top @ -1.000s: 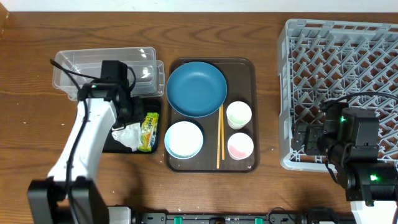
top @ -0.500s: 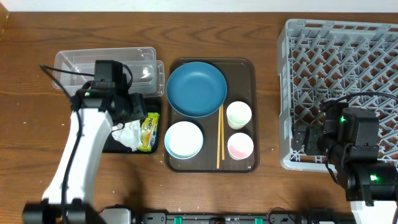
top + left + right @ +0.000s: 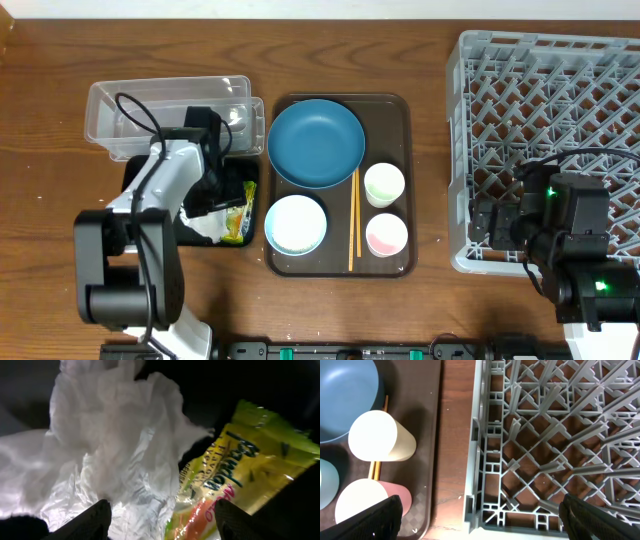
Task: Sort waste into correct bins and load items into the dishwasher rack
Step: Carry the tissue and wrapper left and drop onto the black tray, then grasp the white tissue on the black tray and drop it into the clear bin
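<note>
The crumpled tissue and snack wrapper lie touching in the black tray. The tray is hemmed by the clear tub behind and the serving tray on its right, with open worktop to its left. The left end effector hangs close above both, part open. The right end effector is wide over the rack corner.

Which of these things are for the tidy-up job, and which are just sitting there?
For the job: tissue, wrapper, clear tub, black tray, plate, bowl, green cup, pink cup, chopsticks, rack.

Just lying about: brown tray, which only carries the dishes; table.
</note>
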